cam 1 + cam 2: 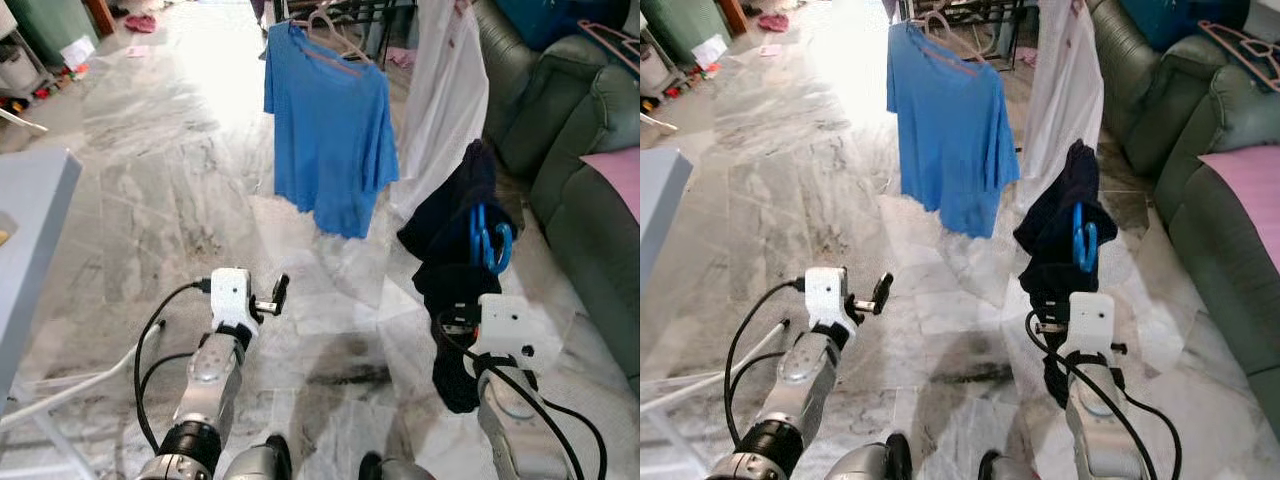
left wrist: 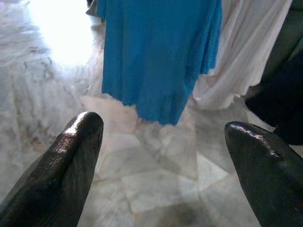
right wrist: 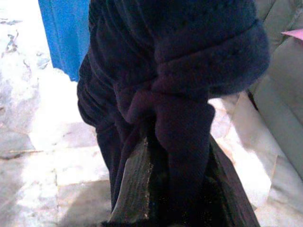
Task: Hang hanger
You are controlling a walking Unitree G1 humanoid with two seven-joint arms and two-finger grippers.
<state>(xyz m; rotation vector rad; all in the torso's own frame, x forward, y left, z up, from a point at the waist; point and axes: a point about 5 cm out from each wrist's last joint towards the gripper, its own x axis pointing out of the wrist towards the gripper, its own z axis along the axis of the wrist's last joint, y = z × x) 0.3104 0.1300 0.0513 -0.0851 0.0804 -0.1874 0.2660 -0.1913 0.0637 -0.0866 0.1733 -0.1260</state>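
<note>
Here, right pincer (image 3: 165, 189) raised, clamping dark garment (image 1: 455, 215) on blue hanger (image 1: 488, 240).

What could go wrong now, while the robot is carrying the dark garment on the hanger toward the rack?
1. The dark garment is bunched over the blue hanger and hangs low; it might slip off.
2. The right tool grips mostly cloth, so the hold may be weak.
3. The blue shirt and the white garment hang close together, so the load could snag on them.

No text, label, brand, number or sign is readable anywhere in these views, on clothing, furniture or robot.
</note>
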